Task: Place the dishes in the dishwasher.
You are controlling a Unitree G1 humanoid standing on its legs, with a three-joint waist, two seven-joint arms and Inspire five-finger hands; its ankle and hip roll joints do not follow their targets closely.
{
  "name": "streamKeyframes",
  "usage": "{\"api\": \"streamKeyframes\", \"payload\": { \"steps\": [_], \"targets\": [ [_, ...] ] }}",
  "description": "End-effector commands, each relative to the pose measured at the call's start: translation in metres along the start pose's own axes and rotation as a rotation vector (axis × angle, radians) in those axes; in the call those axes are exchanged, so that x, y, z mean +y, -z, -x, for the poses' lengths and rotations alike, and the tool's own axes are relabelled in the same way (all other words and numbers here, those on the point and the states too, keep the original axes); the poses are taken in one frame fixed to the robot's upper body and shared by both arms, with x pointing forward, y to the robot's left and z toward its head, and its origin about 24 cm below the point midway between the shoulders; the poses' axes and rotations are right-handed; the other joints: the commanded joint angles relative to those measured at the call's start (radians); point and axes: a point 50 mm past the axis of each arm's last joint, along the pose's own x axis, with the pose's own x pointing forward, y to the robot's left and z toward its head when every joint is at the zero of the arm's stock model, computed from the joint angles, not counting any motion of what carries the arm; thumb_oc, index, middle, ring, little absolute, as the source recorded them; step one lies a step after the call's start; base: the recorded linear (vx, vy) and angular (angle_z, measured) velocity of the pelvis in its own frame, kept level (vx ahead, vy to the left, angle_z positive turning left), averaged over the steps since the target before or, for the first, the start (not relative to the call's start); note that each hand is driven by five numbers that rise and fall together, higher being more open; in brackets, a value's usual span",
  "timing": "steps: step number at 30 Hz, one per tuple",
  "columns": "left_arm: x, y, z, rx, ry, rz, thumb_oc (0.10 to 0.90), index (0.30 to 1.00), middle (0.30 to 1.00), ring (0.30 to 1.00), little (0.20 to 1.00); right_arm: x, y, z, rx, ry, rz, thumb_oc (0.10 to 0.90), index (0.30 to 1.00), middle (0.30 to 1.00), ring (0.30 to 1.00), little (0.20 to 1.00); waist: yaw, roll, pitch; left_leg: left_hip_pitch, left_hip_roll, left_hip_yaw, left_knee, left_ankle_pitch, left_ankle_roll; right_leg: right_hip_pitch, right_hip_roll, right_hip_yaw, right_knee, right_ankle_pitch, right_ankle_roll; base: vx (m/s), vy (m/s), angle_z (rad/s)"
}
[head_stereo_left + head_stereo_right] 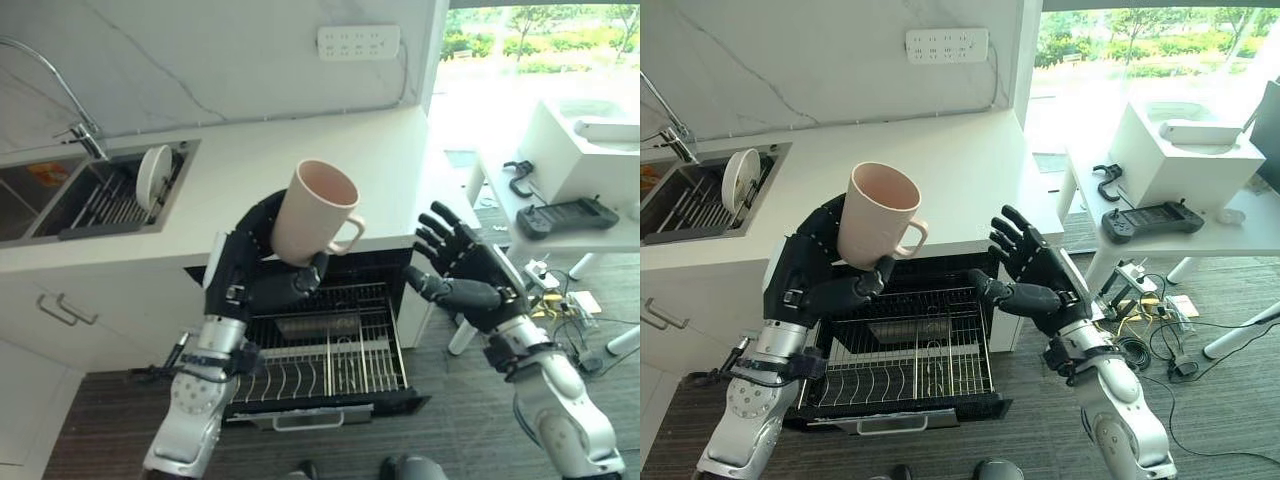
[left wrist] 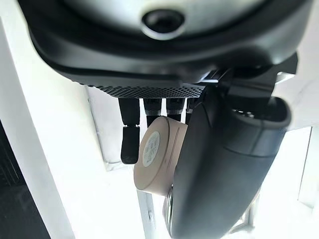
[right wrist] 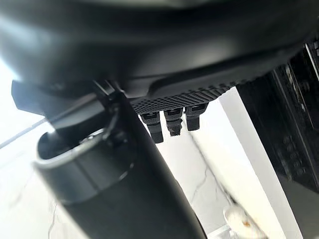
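At about ten o'clock in the left eye view a sink (image 1: 60,205) is sunk into the white surface (image 1: 300,150), and a white plate (image 1: 152,176) stands on edge in its rack, a tap (image 1: 60,95) arching over it. Toward the centre, the left hand (image 1: 250,265) is raised in front of the surface edge with its palm turned inward, fingers (image 1: 262,222) curled round the back of a cream mug (image 1: 312,212) and the thumb pressed against the mug's lower side; the mug is held aloft, tilted, mouth toward twelve o'clock and handle toward three. The left wrist view adds what the head views hide: the mug's flat base (image 2: 155,154) with a pale round label, lodged between the fingers and the thumb. Directly below the mug, at six o'clock, the dishwasher rack (image 1: 320,350) is pulled out, its wire tines bare. At three o'clock of the mug, apart from it, the right hand (image 1: 470,270) hangs palm toward the mug, fingers spread and nearly straight, touching nothing. Farther right, a white table (image 1: 600,235) carries a black handheld controller (image 1: 565,215) and a white box (image 1: 585,140).
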Motion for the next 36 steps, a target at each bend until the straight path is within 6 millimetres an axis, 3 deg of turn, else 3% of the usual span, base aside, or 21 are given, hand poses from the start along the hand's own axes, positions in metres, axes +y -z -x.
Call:
{"api": "streamKeyframes", "payload": {
  "steps": [1,4,5,9,23,32,36],
  "targets": [
    [0.001,-0.039,-0.026,-0.255,0.059,-0.063,0.4,0.3,0.3,0.3,0.3,0.028,-0.042,-0.019,-0.258,-0.194,-0.061,0.8,0.9,0.9,0.9,0.9,0.009,-0.039,-0.066,-0.016,0.02,-0.046,0.092,-0.134,-0.002,0.118,-0.059,0.016,-0.138,0.046,0.141,0.0,0.0,0.0],
    [-0.005,-0.035,-0.027,-0.242,0.091,-0.057,0.4,0.3,0.3,0.3,0.3,0.037,-0.039,-0.022,-0.242,-0.269,-0.16,0.8,0.9,0.9,0.9,0.9,0.011,-0.039,-0.07,-0.011,0.018,-0.047,0.092,-0.137,0.0,0.12,-0.059,0.019,-0.138,0.045,0.14,0.0,0.0,0.0],
    [-0.01,-0.032,-0.027,-0.232,0.122,-0.051,0.4,0.3,0.3,0.3,0.3,0.043,-0.031,-0.025,-0.215,-0.309,-0.275,0.8,0.9,0.9,0.9,0.9,0.015,-0.041,-0.074,-0.008,0.017,-0.048,0.092,-0.14,0.001,0.122,-0.061,0.017,-0.138,0.045,0.141,0.0,0.0,0.0],
    [-0.015,-0.029,-0.027,-0.217,0.15,-0.054,0.4,0.3,0.3,0.3,0.3,0.049,-0.023,-0.027,-0.197,-0.322,-0.342,0.8,0.9,0.9,0.9,0.9,0.019,-0.043,-0.077,-0.005,0.016,-0.046,0.092,-0.142,0.004,0.123,-0.063,0.016,-0.138,0.047,0.142,0.0,0.0,0.0],
    [-0.026,-0.019,-0.026,-0.186,0.189,-0.104,0.4,0.3,0.3,0.3,0.3,0.06,-0.027,-0.029,-0.229,-0.367,-0.401,0.8,0.9,0.9,0.9,0.9,0.016,-0.046,-0.075,0.005,0.011,-0.036,0.092,-0.152,0.013,0.124,-0.065,0.023,-0.138,0.053,0.146,0.0,0.0,0.0],
    [-0.025,-0.017,-0.024,-0.2,0.124,-0.269,0.4,0.3,0.3,0.3,0.3,0.064,-0.03,-0.028,-0.238,-0.342,-0.412,0.8,0.9,0.9,0.9,0.9,0.016,-0.052,-0.074,0.008,0.006,-0.036,0.092,-0.155,0.018,0.126,-0.067,0.029,-0.138,0.056,0.147,0.0,0.0,0.0],
    [-0.028,-0.018,-0.021,-0.228,0.106,-0.316,0.4,0.3,0.3,0.3,0.3,0.06,-0.026,-0.028,-0.21,-0.229,-0.455,0.8,0.9,0.9,0.9,0.9,0.011,-0.054,-0.072,0.01,0.003,-0.037,0.092,-0.156,0.021,0.123,-0.066,0.038,-0.138,0.059,0.149,0.0,0.0,0.0]
  ]
}}
